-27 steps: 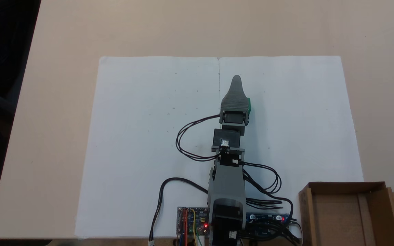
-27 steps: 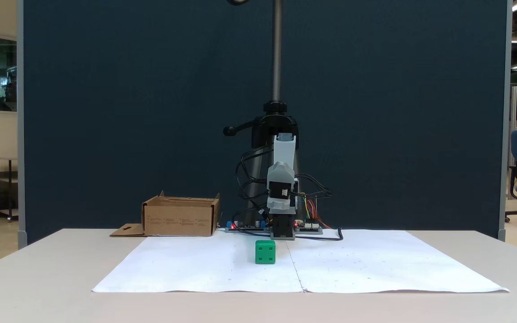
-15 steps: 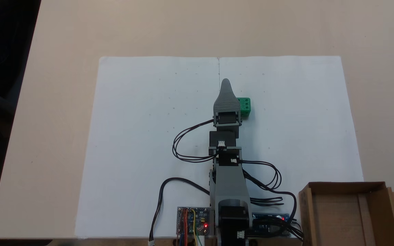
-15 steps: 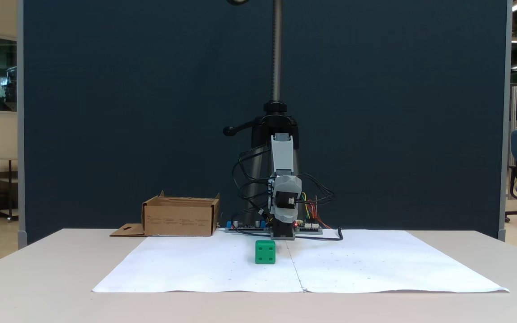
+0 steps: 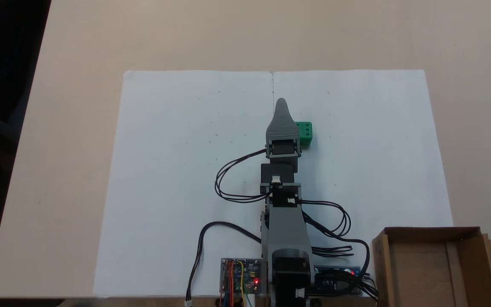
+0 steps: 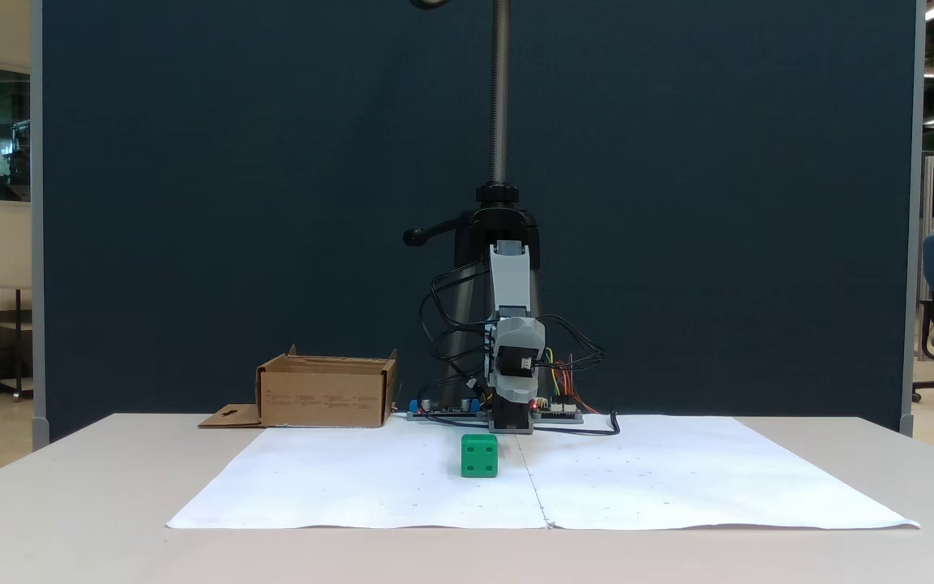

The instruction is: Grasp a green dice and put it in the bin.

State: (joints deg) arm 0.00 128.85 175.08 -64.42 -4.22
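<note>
The desk (image 5: 70, 128) is beige, and two white sheets of paper (image 5: 194, 170) lie edge to edge across its middle. In the fixed view from above, the arm (image 5: 286, 221) reaches out from its base at the bottom edge over the seam between the sheets. The low fixed view from the front shows what that one cannot: the arm (image 6: 510, 284) rises from its base and bends down toward the camera, with the gripper (image 6: 516, 365) held well above the paper (image 6: 678, 487), in front of a dark blue screen (image 6: 678, 203) and a metal pole (image 6: 500, 89).

The bin (image 5: 435, 264) stands at the lower right corner from above, open side up, its flap with the cutout at the right; from the front the bin (image 6: 327, 393) sits at the back left of the desk (image 6: 70, 503), near the arm's base.

From above, the gripper (image 5: 281, 104) appears as one grey tapered shape, but the jaws are partly apart.

The dice (image 5: 305, 132) rests on the paper, partly hidden by the gripper's right side from above. From the front the dice (image 6: 479, 455) sits alone just left of the seam, below and clear of the jaws, touching nothing but the paper.
</note>
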